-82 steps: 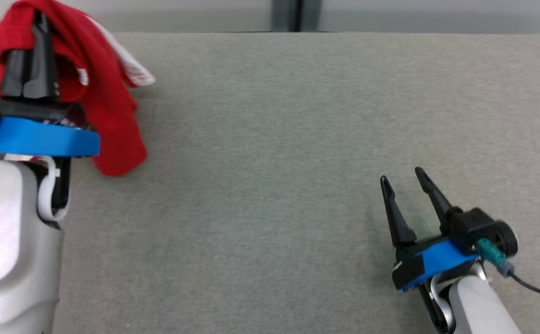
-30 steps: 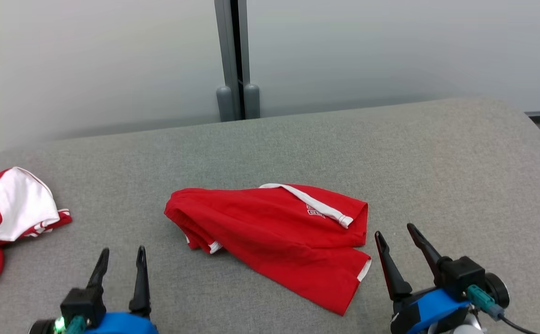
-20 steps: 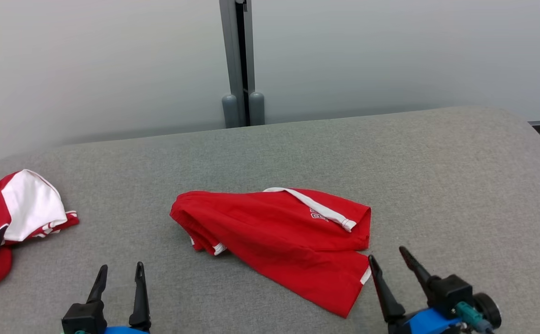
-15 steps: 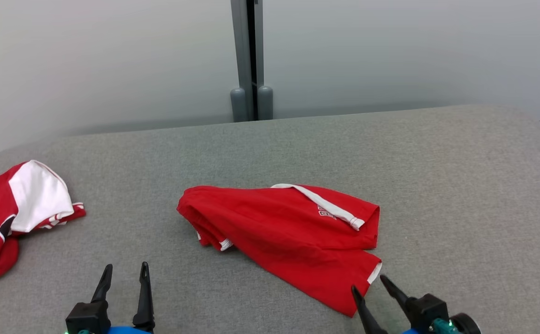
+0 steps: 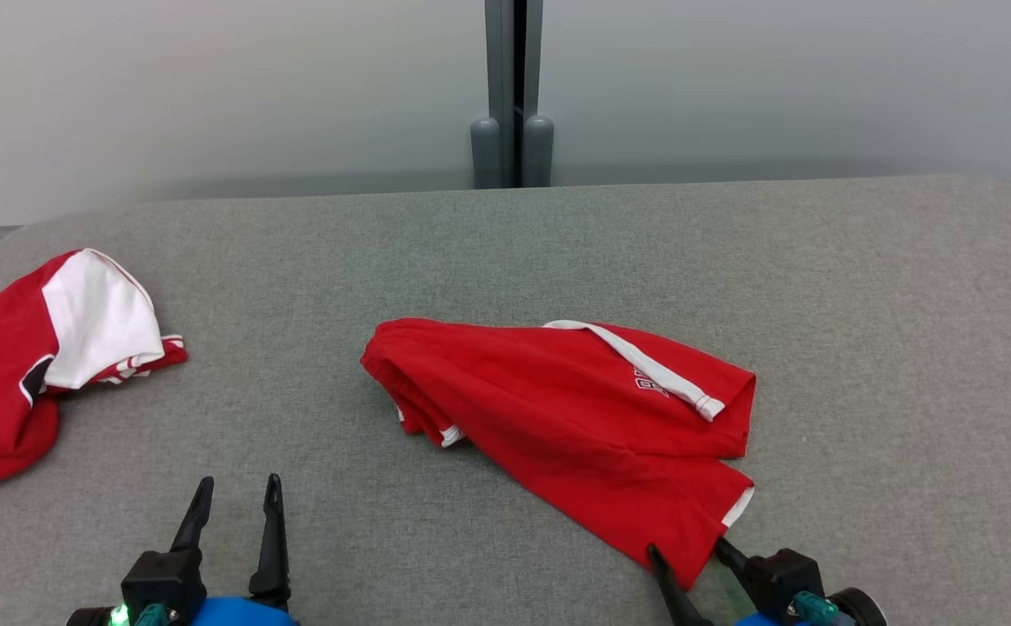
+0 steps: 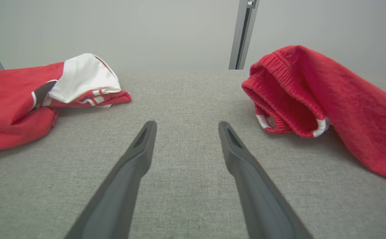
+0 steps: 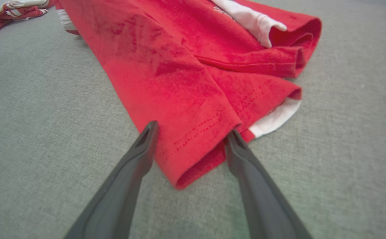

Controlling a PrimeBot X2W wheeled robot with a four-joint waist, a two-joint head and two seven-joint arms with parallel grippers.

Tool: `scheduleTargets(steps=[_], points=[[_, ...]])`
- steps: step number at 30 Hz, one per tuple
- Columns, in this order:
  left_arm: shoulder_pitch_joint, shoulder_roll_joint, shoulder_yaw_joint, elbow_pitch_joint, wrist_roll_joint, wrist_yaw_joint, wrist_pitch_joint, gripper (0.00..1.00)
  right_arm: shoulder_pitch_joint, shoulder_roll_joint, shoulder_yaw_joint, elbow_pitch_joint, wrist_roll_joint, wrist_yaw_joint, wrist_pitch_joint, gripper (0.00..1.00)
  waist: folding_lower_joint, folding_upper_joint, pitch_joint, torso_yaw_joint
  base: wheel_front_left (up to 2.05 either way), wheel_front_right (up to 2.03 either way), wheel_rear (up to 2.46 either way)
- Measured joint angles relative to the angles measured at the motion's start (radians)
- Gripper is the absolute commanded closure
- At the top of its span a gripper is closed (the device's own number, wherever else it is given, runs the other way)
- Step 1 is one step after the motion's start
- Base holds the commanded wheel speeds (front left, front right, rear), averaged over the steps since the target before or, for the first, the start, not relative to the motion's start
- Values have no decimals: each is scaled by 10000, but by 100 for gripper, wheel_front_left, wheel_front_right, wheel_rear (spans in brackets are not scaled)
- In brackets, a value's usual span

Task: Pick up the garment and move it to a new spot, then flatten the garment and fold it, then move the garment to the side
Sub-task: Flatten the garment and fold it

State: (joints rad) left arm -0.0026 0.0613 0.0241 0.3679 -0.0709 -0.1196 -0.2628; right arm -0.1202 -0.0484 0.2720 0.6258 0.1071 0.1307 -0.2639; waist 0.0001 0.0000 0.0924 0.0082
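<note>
Two garments: red shorts point(image 5: 575, 417), red-white shirt point(image 5: 27, 348). Two hands: left hand point(image 5: 240, 480), right hand point(image 5: 685, 546). One grey table point(image 5: 557, 252).

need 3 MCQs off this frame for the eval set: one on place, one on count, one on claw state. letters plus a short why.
1. Where is the right claw relative to the red shorts?
A. at the waistband
B. straddling the near hem corner
C. well apart from them

2. How many red garments lie on the grey surface?
A. one
B. two
C. three

3. What state is the left claw in?
A. shut on cloth
B. open around the waistband
C. open and empty over bare surface

Answers:
1 B, the hem corner lies between its open jaws in the right wrist view.
2 B, the shorts plus a red-and-white garment at the left.
3 C, it is spread wide with only bare surface in the gap.
</note>
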Motion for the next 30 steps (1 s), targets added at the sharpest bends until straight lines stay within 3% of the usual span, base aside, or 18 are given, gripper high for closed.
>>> scheduleTargets(steps=[2, 3, 5, 6, 8, 9, 11, 15, 30], points=[[-6, 0, -4, -31, 6, -10, 0, 0, -4, 0, 73, -94, -2, 0, 0, 0, 0, 0, 48, 24, 0, 0, 0], [-14, 0, -10, -48, 6, -19, 0, 0, -6, 2, 98, -128, -6, 0, 0, 9, 0, 0, 70, 31, 0, 0, 0], [-43, -2, -31, -65, 6, -44, 0, 0, -5, -2, 148, -228, -35, 0, 0, 15, 0, 0, 91, 41, 0, 0, 0], [-55, -2, -42, -71, 8, -46, -2, 0, -5, 2, 161, -270, -73, 0, 0, 42, 0, 0, 91, 41, 0, 0, 0], [-55, -2, -50, -69, 6, -46, 0, 0, -2, 2, 161, -278, -94, 0, 0, 73, 0, 0, 82, 37, 0, 0, 0], [-55, -4, -59, -63, 6, -48, 0, 0, -1, 2, 153, -265, -94, 0, 0, 73, 0, 0, 83, 37, 0, 0, 0], [-56, -2, -79, -40, 8, -63, 0, 0, -6, 0, 128, -184, -121, 0, 0, 100, 0, 0, 85, 38, 0, 0, 0], [-110, 10, -100, 58, 17, -92, -2, 0, -202, -2, 209, -596, -109, -2, 2, 100, 0, 0, 33, 42, 0, 0, 0], [307, -58, -207, 270, 17, -94, -2, 0, -853, 4, 1547, -5423, 738, 0, -2, 100, -2, 0, -802, -336, 0, 0, 0]])
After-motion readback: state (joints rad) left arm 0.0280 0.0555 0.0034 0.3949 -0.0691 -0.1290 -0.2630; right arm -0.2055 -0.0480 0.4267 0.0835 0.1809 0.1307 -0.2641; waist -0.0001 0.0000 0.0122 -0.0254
